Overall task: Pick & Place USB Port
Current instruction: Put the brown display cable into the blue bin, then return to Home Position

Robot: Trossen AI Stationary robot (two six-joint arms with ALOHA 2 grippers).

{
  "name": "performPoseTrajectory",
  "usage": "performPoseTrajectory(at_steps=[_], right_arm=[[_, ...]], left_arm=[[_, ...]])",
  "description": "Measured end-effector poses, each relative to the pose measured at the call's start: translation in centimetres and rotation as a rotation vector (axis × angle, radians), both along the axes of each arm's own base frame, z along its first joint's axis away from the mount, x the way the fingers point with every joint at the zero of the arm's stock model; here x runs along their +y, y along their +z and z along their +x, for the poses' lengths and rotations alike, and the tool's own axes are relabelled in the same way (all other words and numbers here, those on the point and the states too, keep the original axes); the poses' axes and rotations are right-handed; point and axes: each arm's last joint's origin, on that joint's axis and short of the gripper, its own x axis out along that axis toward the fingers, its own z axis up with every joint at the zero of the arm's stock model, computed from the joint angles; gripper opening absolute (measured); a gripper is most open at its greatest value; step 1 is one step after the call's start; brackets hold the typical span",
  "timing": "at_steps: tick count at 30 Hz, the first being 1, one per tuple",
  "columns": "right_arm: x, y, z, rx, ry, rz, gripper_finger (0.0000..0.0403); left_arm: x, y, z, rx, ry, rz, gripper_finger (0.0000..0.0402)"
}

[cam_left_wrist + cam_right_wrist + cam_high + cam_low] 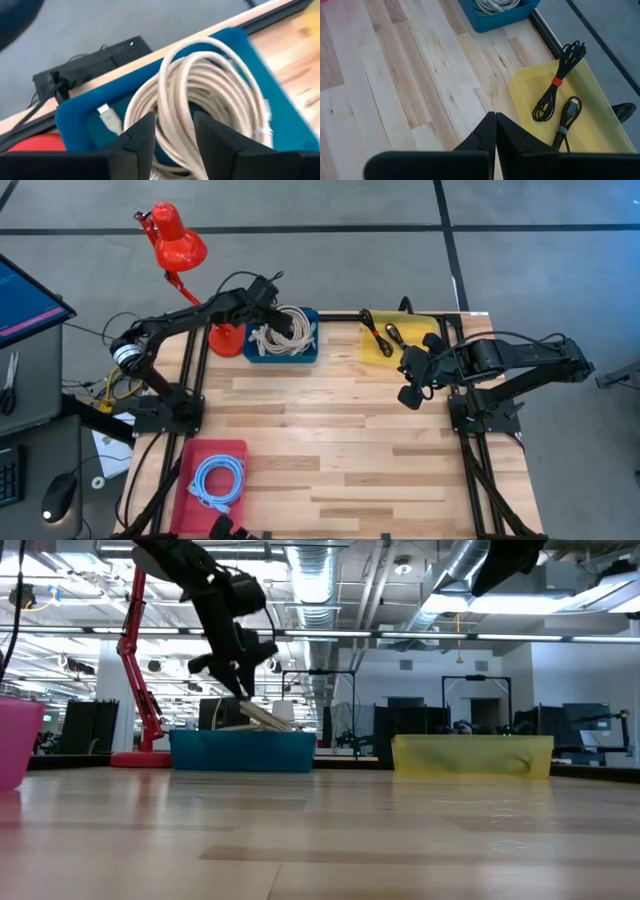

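Note:
A blue bin [250, 352] at the table's far edge holds a coil of white cable [285, 330]. Its white USB plug [108, 114] lies on the bin floor. My left gripper [272, 308] hangs over this bin, open, with its fingers on either side of some strands of the coil [172, 100]. A yellow tray [375, 352] to the right holds two black cables [555, 87]. My right gripper [408, 396] is shut and hovers above bare table just in front of that tray. My left gripper [172, 122] comes at the white coil from above, pointing down, open, with strands between its two fingers [145, 137]. Whether the fingers touch the cable, I cannot tell.
A pink bin [200, 455] with a coiled light-blue cable [218, 480] sits at the near left. A red desk lamp [175, 245] stands by the blue bin's left side, on its base [227, 340]. Bare wooden table [340, 440] lies between the bins.

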Motion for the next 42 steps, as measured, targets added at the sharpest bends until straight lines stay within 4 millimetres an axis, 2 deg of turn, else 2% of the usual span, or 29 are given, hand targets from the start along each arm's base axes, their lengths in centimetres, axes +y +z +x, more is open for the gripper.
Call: performPoseTrajectory(at_steps=[11,16,22,25,33,36,42], right_arm=[[0.0,0.0,0.0,0.000,0.000,0.000,0.0000],[0.0,0.0,0.0,0.000,0.000,0.000,0.0000],[0.1,0.0,0.0,0.003,0.011,-0.004,0.0000],[0.4,0.0,0.0,0.018,0.054,-0.023,0.0000],[0.7,0.0,0.0,0.027,0.096,-0.040,0.0000],[0.6,0.0,-0.1,0.033,0.095,-0.041,0.0000],[0.4,0.1,0.1,-0.001,0.056,-0.020,0.0000]], left_arm=[[-4.1,5.6,-1.7,-0.147,-0.093,0.076,0.0115],[-7.5,8.0,-2.0,-0.255,-0.234,0.075,0.0092],[-12.2,10.3,-2.3,-0.343,-0.399,0.107,0.0032],[-14.6,11.0,-2.5,-0.359,-0.507,0.135,0.0006],[-19.5,11.6,-2.3,-0.348,-0.674,0.205,0.0004],[-20.8,11.6,-2.4,-0.360,-0.633,0.216,0.0005],[-22.6,11.8,-2.6,-0.454,-0.408,0.201,0.0004]])
